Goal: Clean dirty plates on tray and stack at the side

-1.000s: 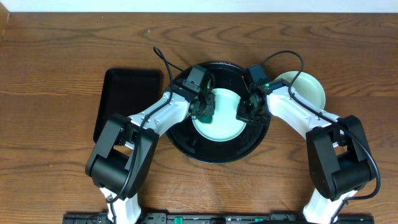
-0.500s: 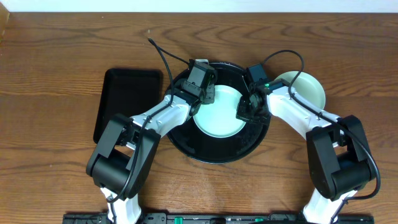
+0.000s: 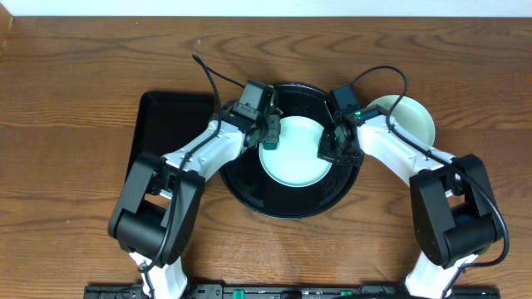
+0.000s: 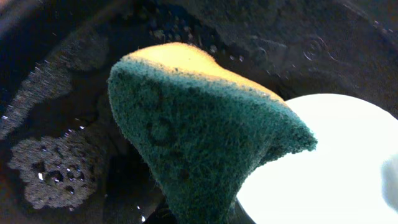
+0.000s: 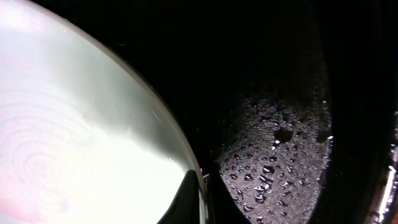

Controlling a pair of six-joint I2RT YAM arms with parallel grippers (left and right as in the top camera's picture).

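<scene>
Left end effector point(image 3: 268, 133) pinches sponge point(image 4: 205, 143), fingers hidden; right end effector point(image 3: 327, 148) clamps plate point(image 3: 295, 159) rim.

The overhead view was evenly lit and sharp, with only soft shadows on the bench point(image 3: 66, 100). Both wrist views were dark around a plate point(image 4: 323, 162) blown out to white, while droplets point(image 5: 283, 134) glinted on the tray point(image 5: 298, 180).

Mint plate point(image 3: 293, 159) on black tray point(image 3: 283, 199), pale plate point(image 3: 413, 116) beside
</scene>
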